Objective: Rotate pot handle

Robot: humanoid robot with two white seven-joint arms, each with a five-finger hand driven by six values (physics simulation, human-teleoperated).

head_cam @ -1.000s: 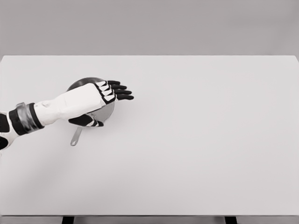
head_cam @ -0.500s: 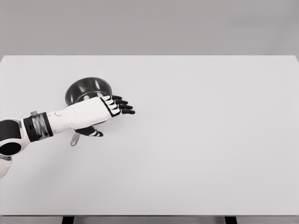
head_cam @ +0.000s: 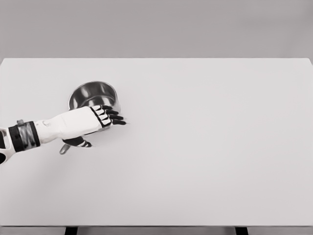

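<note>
Shiny round steel pot (head_cam: 94,95) sits upper left of frame, on the big white table (head_cam: 205,147), upright, open top showing. Its thin grey metal handle (head_cam: 64,148) pokes out toward lower left; only the tip shows, rest is hidden under the forearm.

White left hand w/ black fingers (head_cam: 100,119) lies across the pot's near rim, arm coming in from the left edge. Fingers (head_cam: 116,118) are stretched out nearly straight, pointing right, not wrapped on anything. Thumb (head_cam: 79,143) is tucked below the palm, right by the handle; can't tell if it touches. So no real grip on pot or handle as far as visible. Right arm not in view.

Risks, my read:
- Contact looks like a loose push, not a hold, so the thumb could slip off the thin handle and the turn stalls.
- Palm pressing the rim may drag the whole pot sideways across the smooth table instead of spinning it.
- Downward load on the near rim could tip the pot.
- Handle hidden by forearm, so aim is poor.
</note>
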